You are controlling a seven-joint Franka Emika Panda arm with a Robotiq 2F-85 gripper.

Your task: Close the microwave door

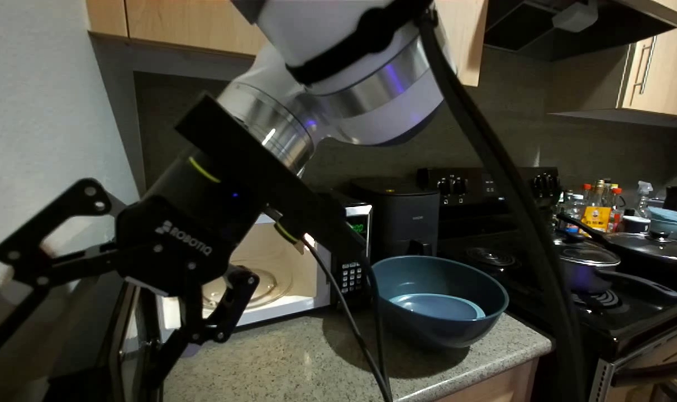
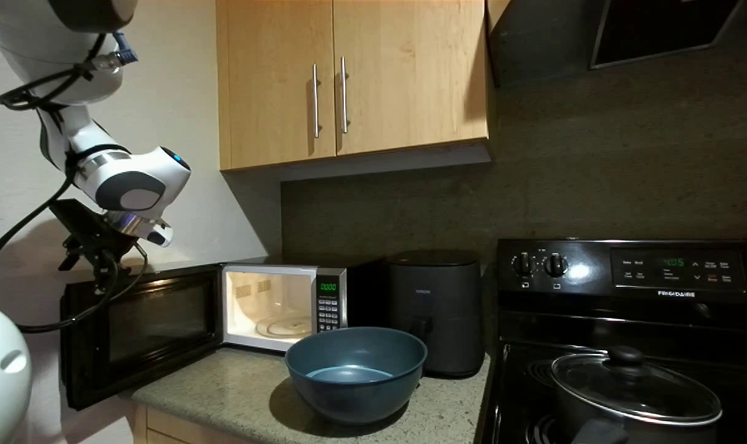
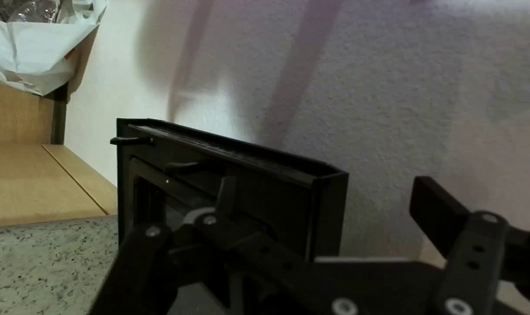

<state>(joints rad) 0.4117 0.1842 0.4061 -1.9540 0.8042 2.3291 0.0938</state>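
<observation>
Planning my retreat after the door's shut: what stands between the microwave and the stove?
What looks like a tall dark air fryer stands between the microwave and the stove, as both exterior views show; the blue bowl sits in front of it.

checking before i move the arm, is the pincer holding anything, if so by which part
Nothing is held: the pincer is open, its fingers spread; in the wrist view an edge of the microwave door shows between them, ungripped.
</observation>
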